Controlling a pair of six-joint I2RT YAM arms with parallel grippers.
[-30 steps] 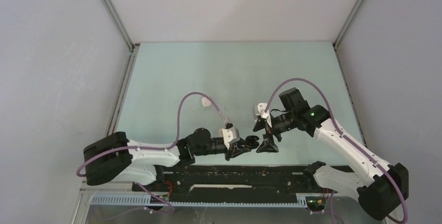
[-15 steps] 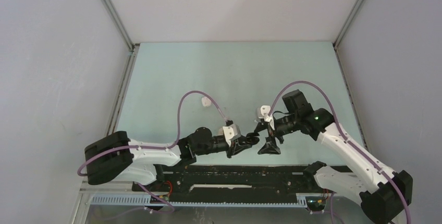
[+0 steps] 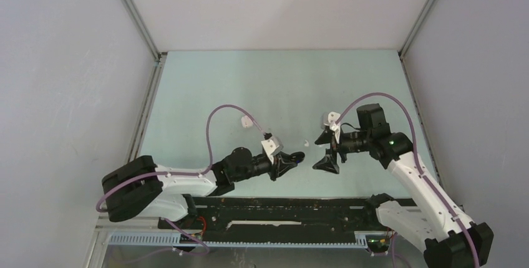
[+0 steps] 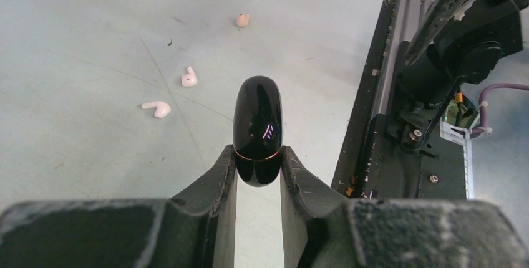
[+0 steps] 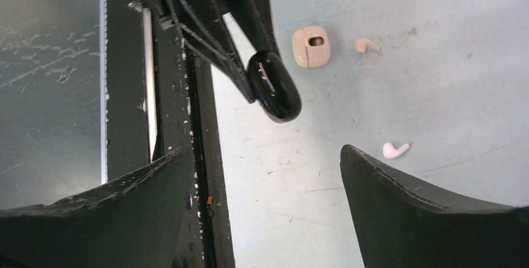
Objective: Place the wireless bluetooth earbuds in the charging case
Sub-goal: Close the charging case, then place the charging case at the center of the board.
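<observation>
Pale green table (image 4: 93,31) carries earbuds (image 4: 188,78) at upper left; left gripper (image 4: 257,162) pinches black charging case (image 4: 257,124) mid-frame; right gripper (image 5: 265,156) stands spread.

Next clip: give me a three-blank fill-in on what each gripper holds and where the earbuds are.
1. The left gripper has its fingers shut on a glossy ____ case.
2. The right gripper is ____, not shut, and holds nothing.
3. The whitish earbuds lie loose on the ____, none in either gripper.

Missing words: black; open; table.
</observation>
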